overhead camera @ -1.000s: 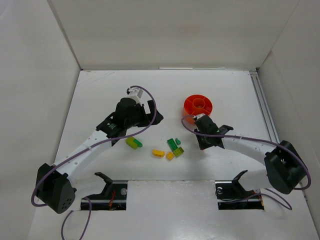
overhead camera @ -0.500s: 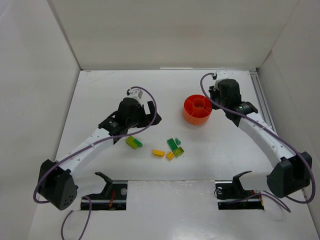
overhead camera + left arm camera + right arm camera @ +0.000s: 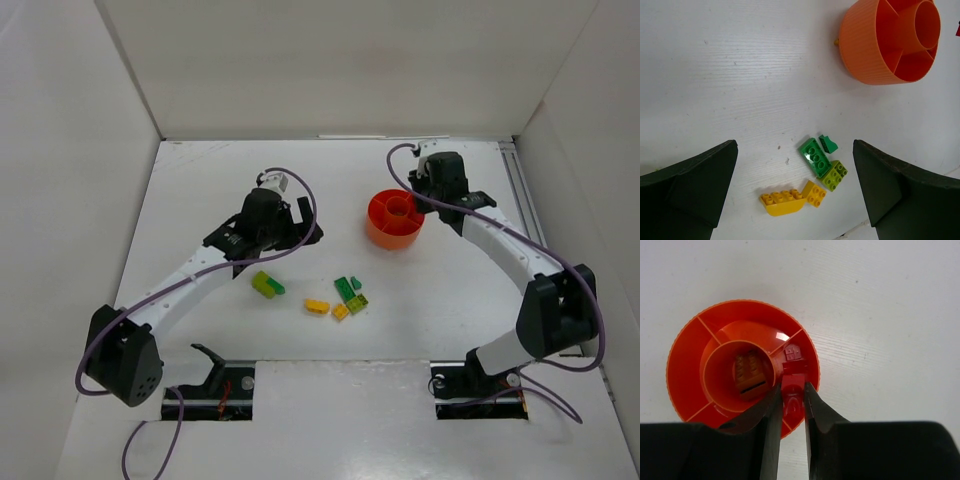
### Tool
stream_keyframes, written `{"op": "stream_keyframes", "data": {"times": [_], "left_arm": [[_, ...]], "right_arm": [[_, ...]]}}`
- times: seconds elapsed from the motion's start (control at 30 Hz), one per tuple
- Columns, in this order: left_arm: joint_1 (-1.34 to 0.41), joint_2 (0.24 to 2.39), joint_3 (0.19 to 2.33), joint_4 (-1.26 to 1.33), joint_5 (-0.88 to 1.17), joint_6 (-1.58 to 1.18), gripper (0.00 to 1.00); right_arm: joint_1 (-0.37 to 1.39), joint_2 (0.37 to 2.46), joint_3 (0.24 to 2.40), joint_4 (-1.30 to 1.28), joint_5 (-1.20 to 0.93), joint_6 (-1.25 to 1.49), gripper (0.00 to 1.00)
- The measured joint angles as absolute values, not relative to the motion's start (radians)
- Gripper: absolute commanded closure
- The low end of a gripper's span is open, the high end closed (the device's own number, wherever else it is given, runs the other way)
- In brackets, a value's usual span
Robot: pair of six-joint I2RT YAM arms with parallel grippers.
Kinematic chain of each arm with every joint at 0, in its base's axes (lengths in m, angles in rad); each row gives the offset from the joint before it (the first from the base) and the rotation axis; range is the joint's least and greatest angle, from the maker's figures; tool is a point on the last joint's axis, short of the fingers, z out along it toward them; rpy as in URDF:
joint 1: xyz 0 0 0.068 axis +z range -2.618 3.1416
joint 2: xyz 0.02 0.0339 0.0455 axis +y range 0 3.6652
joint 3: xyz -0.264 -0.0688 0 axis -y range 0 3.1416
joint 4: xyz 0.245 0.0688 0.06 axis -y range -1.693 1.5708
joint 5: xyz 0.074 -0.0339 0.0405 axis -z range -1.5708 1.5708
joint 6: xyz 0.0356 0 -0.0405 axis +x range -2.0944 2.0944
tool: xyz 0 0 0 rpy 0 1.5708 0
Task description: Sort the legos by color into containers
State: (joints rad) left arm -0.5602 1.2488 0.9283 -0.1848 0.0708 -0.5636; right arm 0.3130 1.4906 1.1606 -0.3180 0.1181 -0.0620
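Relocated since one second ago: the right gripper (image 3: pixel 792 386), then low beside the loose bricks, is now placed over the far-right side of the orange dish (image 3: pixel 685 365); the left arm is shifted only slightly.

Right fingers (image 3: pixel 771 410) are pressed together on a red brick (image 3: pixel 794 381), which is pinched between the tips and held end-on. The held brick is positioned over the outer compartment in which a second red brick (image 3: pixel 793 353) is already lying; whether the two touch cannot be told. A brown brick (image 3: pixel 750 371) is seen in the central cup. The remaining compartments in view are bare orange.

Left gripper (image 3: pixel 794 147) is held above the table (image 3: pixel 715 75) with its fingers (image 3: pixel 695 185) spread wide and nothing between them. Beneath it a cluster is noted: a green brick (image 3: pixel 815 156) with a small dark green piece (image 3: pixel 828 144) just beside it, a lime brick (image 3: pixel 834 175) touching the green one, and a long yellow brick (image 3: pixel 782 202) against a small yellow square (image 3: pixel 815 193). A lime-and-green pair (image 3: pixel 267 284) is lying apart, left of the cluster and near the left arm. The dish is standing well apart from all loose bricks.
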Motion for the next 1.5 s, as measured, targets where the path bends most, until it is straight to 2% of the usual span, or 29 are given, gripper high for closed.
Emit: {"op": "stream_keyframes", "data": {"times": [0.23,0.4,0.5,0.83,1.0,1.27,1.5], "left_arm": [[-0.554,1.269,0.933,-0.193,0.072,-0.561,0.01],[-0.554,1.269,0.933,-0.193,0.072,-0.560,0.01],[-0.554,1.269,0.933,-0.193,0.073,-0.559,0.01],[-0.554,1.268,0.933,-0.194,0.084,-0.554,0.01],[-0.554,1.246,0.929,-0.214,0.086,-0.555,0.01],[-0.554,1.145,0.837,-0.273,0.080,-0.600,0.01],[-0.551,1.027,0.729,-0.349,0.063,-0.693,0.01]], "right_arm": [[0.299,1.578,1.165,-0.275,0.112,-0.064,0.75],[0.299,1.604,1.166,-0.268,0.108,-0.062,0.52],[0.295,1.604,1.166,-0.259,0.108,-0.057,0.48],[0.295,1.566,1.168,-0.254,0.097,-0.060,0.48],[0.312,1.422,1.151,-0.250,0.078,-0.109,0.39],[0.505,1.203,1.070,-0.268,0.068,-0.171,0.32],[0.780,1.242,0.988,-0.310,0.097,-0.159,0.33]]}}
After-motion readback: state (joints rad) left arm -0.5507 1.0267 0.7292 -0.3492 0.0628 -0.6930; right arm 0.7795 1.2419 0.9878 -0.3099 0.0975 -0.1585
